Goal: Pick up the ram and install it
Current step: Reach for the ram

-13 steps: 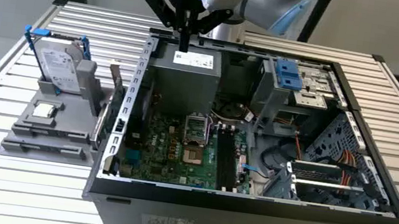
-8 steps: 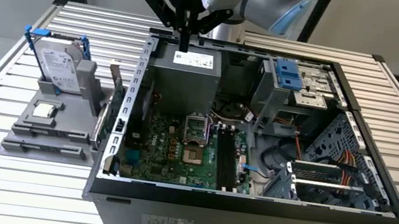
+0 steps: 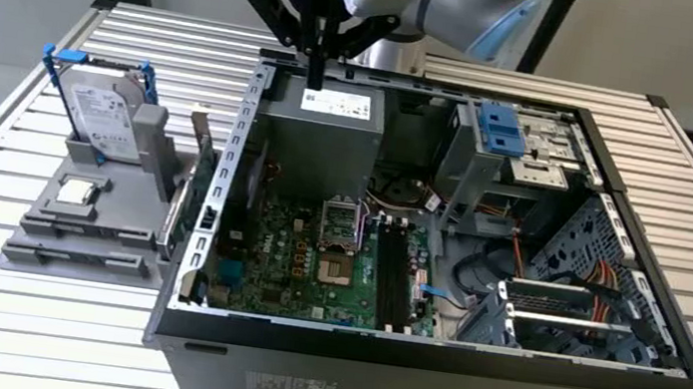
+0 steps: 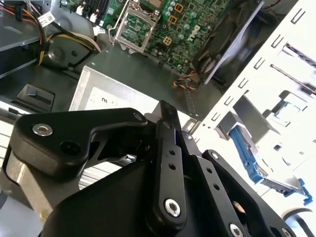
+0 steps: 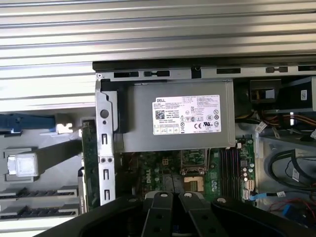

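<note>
Slatted tabletop carries an open computer case, over whose far edge the pincer hangs, seemingly pinched shut and empty, while the ram stands edgewise just outside the case wall at its nine o'clock in the exterior view, long axis twelve-to-six.

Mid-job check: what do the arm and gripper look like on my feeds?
The arm is a silver-grey tube with a pale blue joint cap and a whitish block at its wrist. The gripper is matte black. It is built of flat, angular link bars joined by silver pins and screws, and it narrows to a slim tip.
</note>
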You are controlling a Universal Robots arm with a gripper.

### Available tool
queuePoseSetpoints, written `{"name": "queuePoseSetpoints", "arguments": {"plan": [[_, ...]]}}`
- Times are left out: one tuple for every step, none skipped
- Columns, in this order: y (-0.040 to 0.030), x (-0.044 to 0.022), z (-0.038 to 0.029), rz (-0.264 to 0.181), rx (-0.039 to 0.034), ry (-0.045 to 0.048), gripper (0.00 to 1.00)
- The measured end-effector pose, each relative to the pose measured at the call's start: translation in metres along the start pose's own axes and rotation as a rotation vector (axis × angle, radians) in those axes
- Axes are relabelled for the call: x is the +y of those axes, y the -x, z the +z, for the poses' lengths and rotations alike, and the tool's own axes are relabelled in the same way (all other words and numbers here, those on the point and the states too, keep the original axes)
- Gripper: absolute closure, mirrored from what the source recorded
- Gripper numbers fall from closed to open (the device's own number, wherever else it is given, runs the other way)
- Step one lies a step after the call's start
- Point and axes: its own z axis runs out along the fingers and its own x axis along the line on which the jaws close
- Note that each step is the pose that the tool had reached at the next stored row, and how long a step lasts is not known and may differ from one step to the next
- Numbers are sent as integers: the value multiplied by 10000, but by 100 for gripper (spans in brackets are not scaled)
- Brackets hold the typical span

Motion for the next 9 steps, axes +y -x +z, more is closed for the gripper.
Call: {"name": "queuePoseSetpoints", "arguments": {"plan": [[-7,0,0,0,0,0,100],[-14,-1,0,0,0,0,100],[-20,-1,0,0,0,0,100],[-27,-2,-1,0,-1,0,100],[-36,-3,-1,1,0,0,100],[-41,-3,-1,0,0,0,100],[-46,-3,-1,0,0,0,100],[-54,-4,-1,1,0,0,100],[-62,-5,-1,0,0,0,100]]}}
